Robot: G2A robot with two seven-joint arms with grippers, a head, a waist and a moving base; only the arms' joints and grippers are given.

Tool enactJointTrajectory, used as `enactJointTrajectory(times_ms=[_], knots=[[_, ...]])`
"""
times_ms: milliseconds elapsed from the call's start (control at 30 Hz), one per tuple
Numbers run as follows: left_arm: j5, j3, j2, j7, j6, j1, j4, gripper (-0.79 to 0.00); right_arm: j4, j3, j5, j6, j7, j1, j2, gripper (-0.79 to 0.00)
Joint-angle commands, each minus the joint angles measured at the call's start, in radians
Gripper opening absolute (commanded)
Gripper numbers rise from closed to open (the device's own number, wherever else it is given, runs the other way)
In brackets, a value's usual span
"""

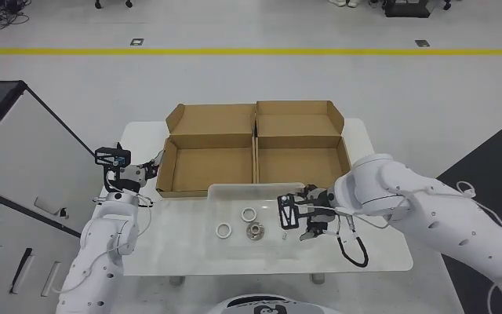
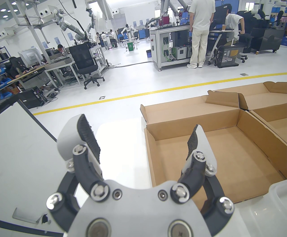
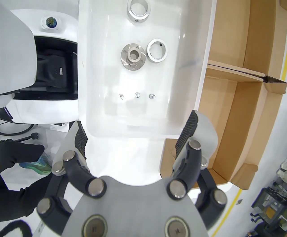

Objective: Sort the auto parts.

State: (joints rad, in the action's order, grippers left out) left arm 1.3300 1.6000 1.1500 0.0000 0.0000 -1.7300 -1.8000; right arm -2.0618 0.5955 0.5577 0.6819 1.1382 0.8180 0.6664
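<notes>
Nearest to the robot, the auto parts are being held together in a clear tray [image 1: 235,188] on the table [image 1: 180,235], probably so that they are being offered in one place for picking: three small bolts [image 3: 136,95] in a row, a flange [image 3: 133,56], a thin ring [image 3: 157,50] just beside it, and a thicker ring [image 3: 138,8] further along. None of them is being touched. The right pincer [image 3: 136,125] is being held over the end of the tray where the bolts are lying, its jaws spread wide with nothing between them; this is being judged as preparation for a first pick, most likely of a bolt. At the side of the table, the left pincer [image 2: 140,125] is being held next to the outer wall of the left box [image 2: 201,145], also released wide and empty, seemingly out of the way. Behind the tray, the left box and the right box [image 1: 302,163] are being presented open side by side, with bare floors, so the sorting is being judged as not yet started.
</notes>
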Motion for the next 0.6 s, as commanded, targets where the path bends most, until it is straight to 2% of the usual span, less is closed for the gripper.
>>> enactJointTrajectory(times_ms=[0, 267, 567], knots=[[0.0, 0.0, 0.0, 0.0, 0.0, 0.0, 0.0, 0.0, 0.007, -0.016, -0.006, 0.001, -0.001, -0.015, 0.005, 0.0], [0.0, 0.0, 0.0, 0.0, 0.0, 0.0, 0.0, 0.0, 0.078, -0.044, -0.049, -0.027, -0.029, -0.066, 0.036, 0.0], [0.0, 0.0, 0.0, 0.0, 0.0, 0.0, 0.0, 0.0, 0.078, -0.044, -0.049, -0.027, -0.029, -0.066, 0.036, 0.0]])
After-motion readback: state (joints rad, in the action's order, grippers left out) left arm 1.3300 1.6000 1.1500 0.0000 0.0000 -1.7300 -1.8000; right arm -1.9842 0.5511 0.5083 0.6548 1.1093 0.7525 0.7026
